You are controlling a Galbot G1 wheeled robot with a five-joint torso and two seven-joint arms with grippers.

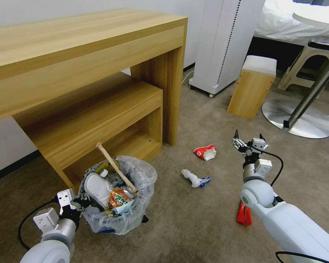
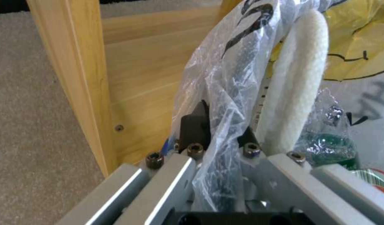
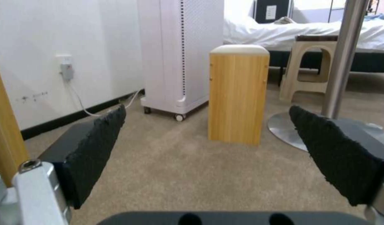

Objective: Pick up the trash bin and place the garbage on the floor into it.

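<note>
Carpet (image 1: 193, 219): trash bin (image 1: 135, 215) rim clamped in left end effector (image 1: 84, 201).

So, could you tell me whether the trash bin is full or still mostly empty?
Nearly full: the trash bin holds a white slipper, wrappers and a wooden stick poking past its rim. The left gripper clamps that rim.

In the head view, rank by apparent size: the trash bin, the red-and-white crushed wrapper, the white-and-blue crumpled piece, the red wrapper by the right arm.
1. trash bin
2. red-and-white crushed wrapper and white-and-blue crumpled piece: alike, unranked
3. red wrapper, partly hidden by the right arm
</note>
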